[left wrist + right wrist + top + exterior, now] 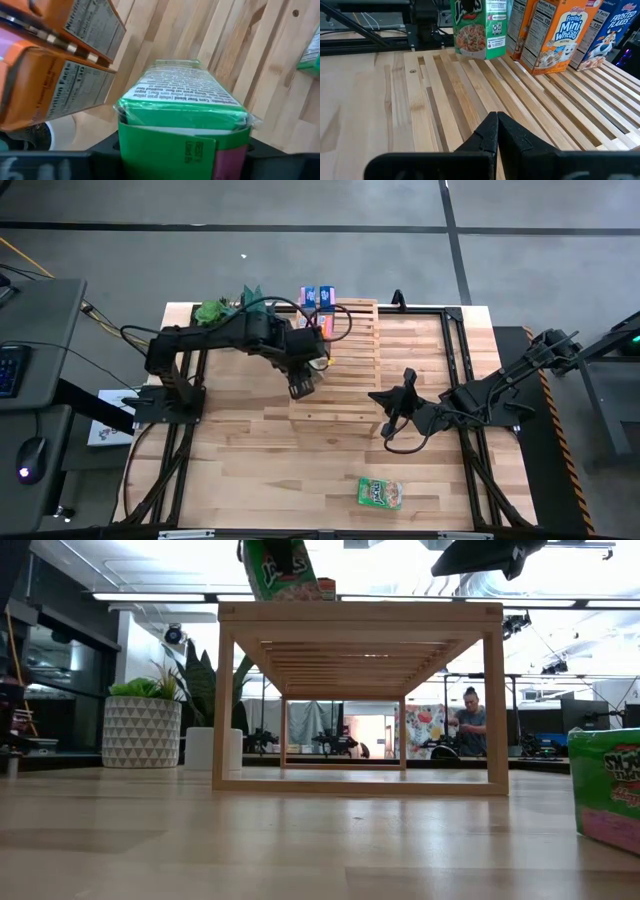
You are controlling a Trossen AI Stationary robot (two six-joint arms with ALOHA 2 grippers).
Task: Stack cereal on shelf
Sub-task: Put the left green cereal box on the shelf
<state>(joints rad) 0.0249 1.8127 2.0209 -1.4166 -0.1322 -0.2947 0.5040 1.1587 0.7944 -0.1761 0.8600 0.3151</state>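
Note:
The light-wood slatted shelf (338,360) stands on its legs at the middle of the table. Orange cereal boxes (555,35) and two blue ones (605,35) stand upright on the far part of its top. My left gripper (303,383) hangs over the shelf's left part, shut on a green cereal box (185,95), also seen in the right wrist view (475,27). Another green box (380,494) lies on the table near the front edge. My right gripper (497,130) is shut and holds nothing, over the shelf's near right corner. My left gripper holds the green box by its upper end (125,135), pinched between the two fingers, one on each of two opposite sides. The fingers come from above, slanting steeply down. The box hangs slightly tilted at the shelf top; whether its lower end touches the slats, I cannot tell.
Potted plants (215,310) stand at the table's far left corner, next to the left arm. A black frame (455,315) runs around the table. Bare slats (450,100) lie free on the near part of the shelf. A person (470,725) stands in the room beyond.

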